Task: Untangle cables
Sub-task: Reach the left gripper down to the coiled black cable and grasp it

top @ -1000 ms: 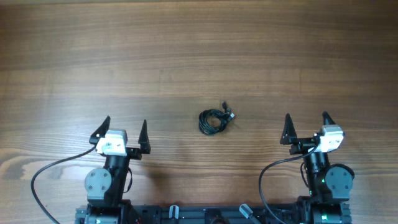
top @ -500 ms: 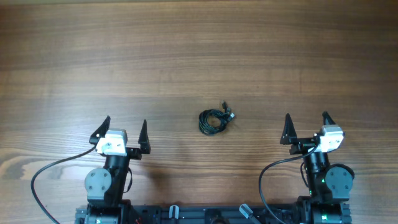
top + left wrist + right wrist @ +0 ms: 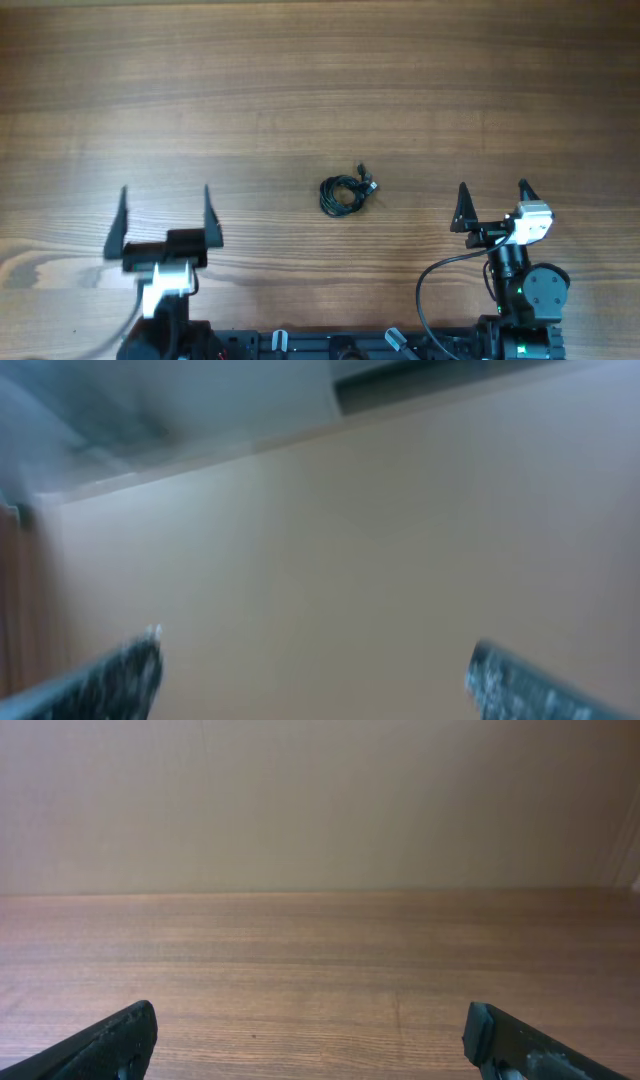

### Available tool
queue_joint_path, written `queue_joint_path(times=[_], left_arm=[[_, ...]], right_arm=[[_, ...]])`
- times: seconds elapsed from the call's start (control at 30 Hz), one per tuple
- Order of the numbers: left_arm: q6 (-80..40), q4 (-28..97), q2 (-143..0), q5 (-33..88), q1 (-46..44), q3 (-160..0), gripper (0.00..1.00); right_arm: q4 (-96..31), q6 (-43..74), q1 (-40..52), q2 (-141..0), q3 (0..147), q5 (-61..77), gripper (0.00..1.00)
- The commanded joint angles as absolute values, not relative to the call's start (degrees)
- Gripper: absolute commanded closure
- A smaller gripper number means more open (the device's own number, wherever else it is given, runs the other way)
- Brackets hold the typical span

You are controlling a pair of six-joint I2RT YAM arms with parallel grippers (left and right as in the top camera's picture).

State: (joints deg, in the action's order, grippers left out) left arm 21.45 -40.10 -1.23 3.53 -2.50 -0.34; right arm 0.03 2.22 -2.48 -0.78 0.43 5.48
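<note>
Overhead, left hand (image 3: 165, 192) spread wide, blurred

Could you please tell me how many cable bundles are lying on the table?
1: a small knotted bundle of cables near the middle of the table; its strands cannot be counted.

Right arm (image 3: 512, 258): white block (image 3: 533, 221) at the wrist, black round joint housing (image 3: 546, 290) below with a small green light (image 3: 520, 292). Thick black cable (image 3: 420, 285) loops beside it. Jaws black, slim, tapering to points; close up, matte with pale speckling. Left arm (image 3: 160, 262): same black-and-white build, blurred. Black frame (image 3: 330, 346) at the base.
</note>
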Motion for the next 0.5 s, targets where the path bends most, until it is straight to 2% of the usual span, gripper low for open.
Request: queue_joint_path(times=[0.0, 0.03, 0.13, 0.2, 0.27, 0.3, 0.37, 0.47], left_arm=[[30.02, -44.66, -2.39, 1.78, -0.36, -6.66, 0.0], [30.0, -41.41, -4.14, 1.83, 0.38, -11.44, 0.0], [30.79, -9.32, -22.33, 6.13, 1.56, -42.15, 0.0], [31.09, 23.33, -43.46, 12.86, 1.56, -69.58, 0.0], [31.07, 43.99, -60.36, 19.7, 1.56, -89.54, 0.0], [26.72, 54.04, -67.99, 23.49, 1.56, -98.41, 0.0], [20.49, 66.11, -79.5, 28.51, 1.5, -107.77, 0.0], [16.4, 77.97, -90.87, 39.75, 1.34, -109.84, 0.0]], right_arm=[[0.16, 1.52, -2.15, -0.43, 0.3, 4.73, 0.0], [0.16, 1.5, -2.15, -0.43, 0.3, 4.73, 0.0], [0.16, 1.5, -2.15, -0.43, 0.3, 4.73, 0.0], [0.16, 1.5, -2.15, -0.43, 0.3, 4.75, 0.0], [0.16, 1.52, -2.15, -0.43, 0.3, 4.73, 0.0], [0.16, 1.5, -2.15, -0.43, 0.3, 4.75, 0.0], [0.16, 1.52, -2.15, -0.43, 0.3, 4.75, 0.0], [0.16, 1.5, -2.15, -0.43, 0.3, 4.73, 0.0]])
